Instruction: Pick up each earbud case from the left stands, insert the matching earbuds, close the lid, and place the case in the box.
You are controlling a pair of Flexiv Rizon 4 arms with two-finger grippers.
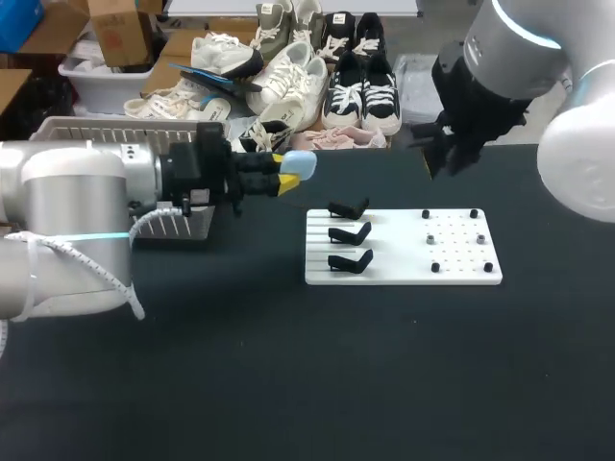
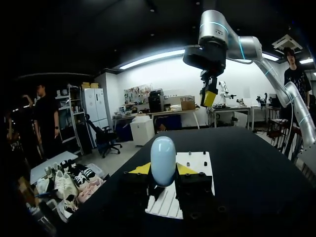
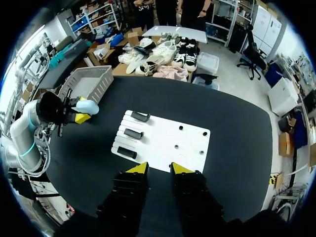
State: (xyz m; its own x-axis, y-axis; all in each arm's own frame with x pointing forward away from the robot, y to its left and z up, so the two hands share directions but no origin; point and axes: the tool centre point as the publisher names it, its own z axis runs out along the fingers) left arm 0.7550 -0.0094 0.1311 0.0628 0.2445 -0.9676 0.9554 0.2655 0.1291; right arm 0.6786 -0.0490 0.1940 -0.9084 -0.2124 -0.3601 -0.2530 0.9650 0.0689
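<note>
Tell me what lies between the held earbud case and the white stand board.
Only bare black tabletop separates the earbud case from the white board, shown in the right wrist view.

Pale blue earbud case (image 1: 300,165), white board (image 1: 452,261), black stands (image 1: 351,234).

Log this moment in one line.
left end effector: shut on blue earbud case | right end effector: open, empty | stands: empty
</note>
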